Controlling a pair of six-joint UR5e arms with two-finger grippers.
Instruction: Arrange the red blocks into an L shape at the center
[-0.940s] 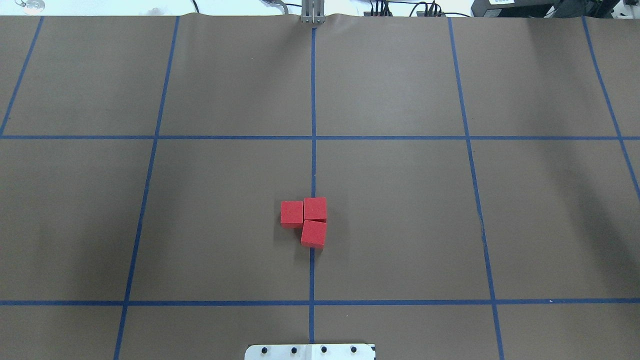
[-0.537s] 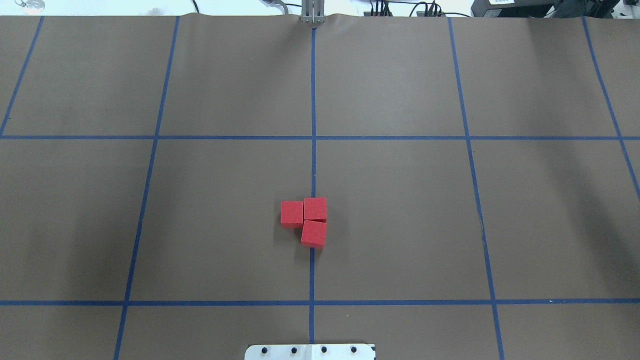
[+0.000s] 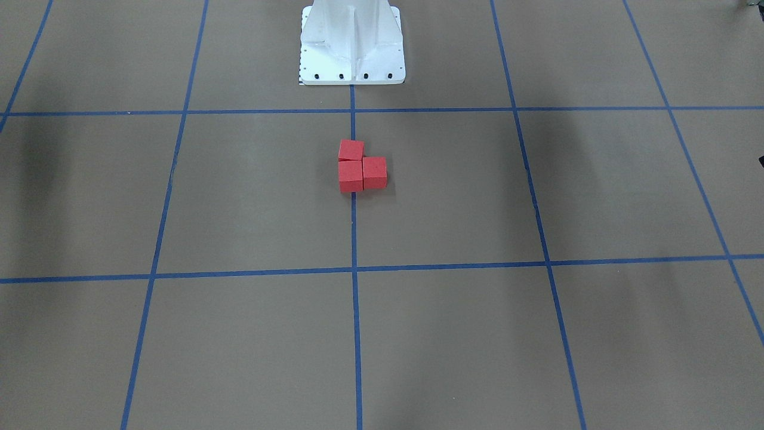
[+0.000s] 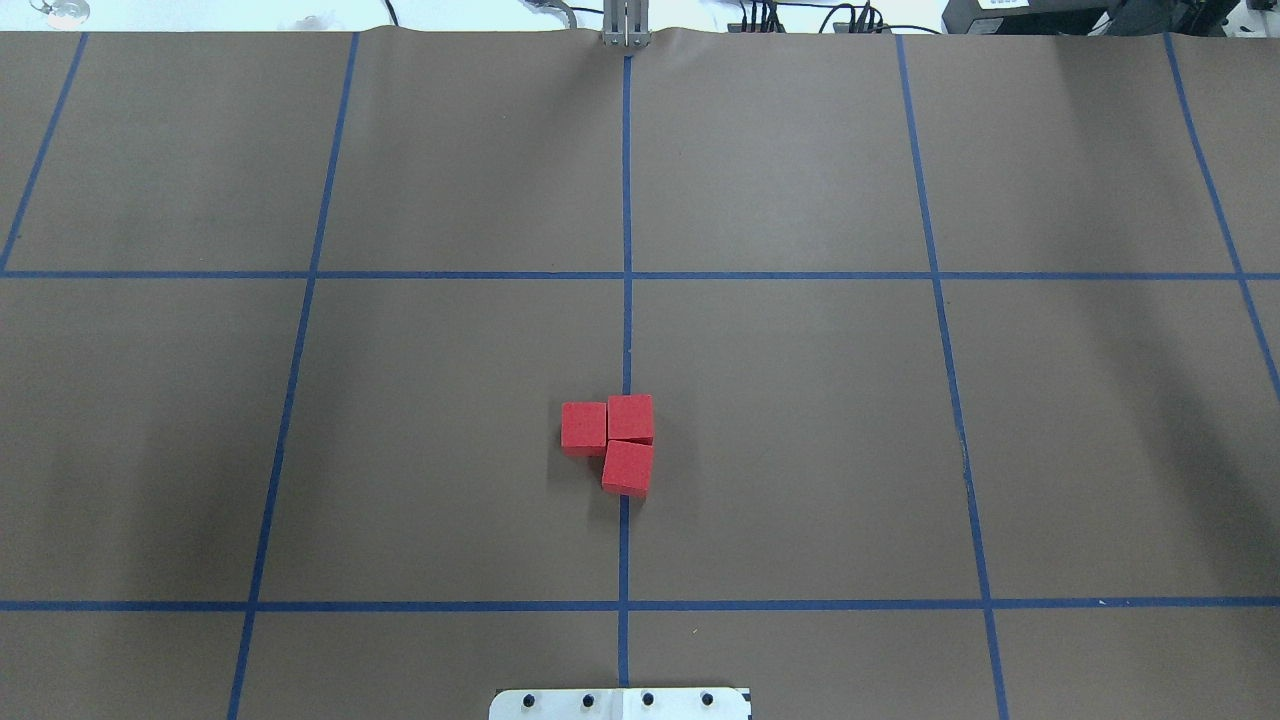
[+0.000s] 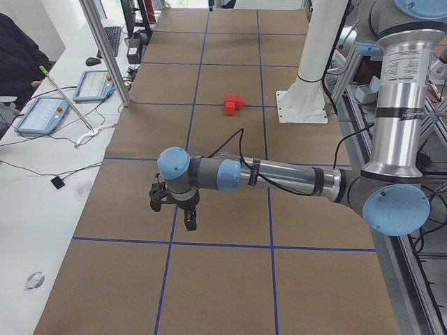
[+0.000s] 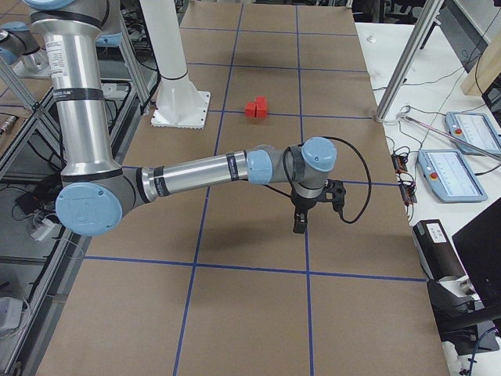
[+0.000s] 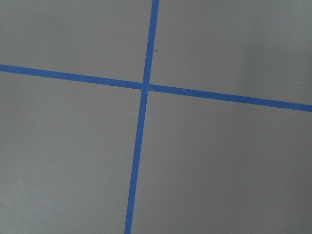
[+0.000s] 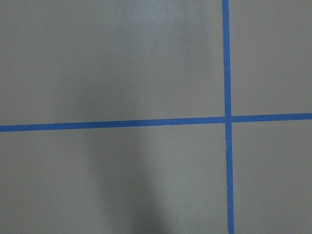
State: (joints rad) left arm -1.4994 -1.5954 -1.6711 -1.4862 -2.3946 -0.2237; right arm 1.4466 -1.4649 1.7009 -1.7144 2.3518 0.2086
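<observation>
The three red blocks lie together at the centre of the brown surface, in the middle row of the grid and in the half of that row nearer the robot. Two blocks sit on the central blue tape line, one behind the other and touching. The nearer of these is turned slightly out of square. The third block lies just to the robot's left of the farther one, face to face with it, so the group reads as an L with the farther block at the corner. The front-facing view shows the same layout, a short way in front of the white base. All three rest flat on the surface; nothing touches them.

Both arms are well apart from the blocks, stretched well above the table towards its two ends. The left gripper hangs pointing down over the surface near a tape crossing. It shows only in the left side view, and its jaws are open. The right gripper hangs likewise and shows only in the right side view; its jaws are open too. Each wrist view shows only brown surface and crossing tape lines.
</observation>
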